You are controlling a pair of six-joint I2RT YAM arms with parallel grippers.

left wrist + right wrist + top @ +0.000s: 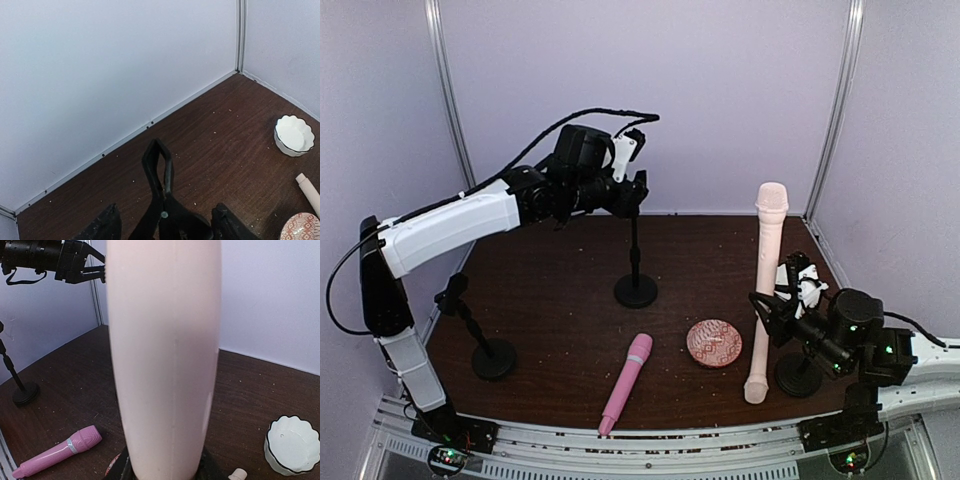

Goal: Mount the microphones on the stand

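Pink microphone is nearest: flat on the bench, just left of the dish and closer to the front edge than it. Head points toward the back, nothing touching it

Peach microphone is just right of the dish, upright, head up. Lower end is down by the bench, can't tell if it rests on it

Right hand is closed on the peach microphone, around the middle of its body, one finger each side. In the right wrist view the body fills the middle third of the frame

Right stand: base is right of the dish, just behind the held microphone, partly hidden by the arm

Left stand is well left of the dish, about level with it, upright

Middle stand is left of the dish and farther back, upright

Left hand is up at the top of the middle stand, high above the dish. In the left wrist view its fingers are apart with the stand's clip standing between them. Jaws partly open, no clear grip on anything

White bowl is beyond the dish, toward the right wall
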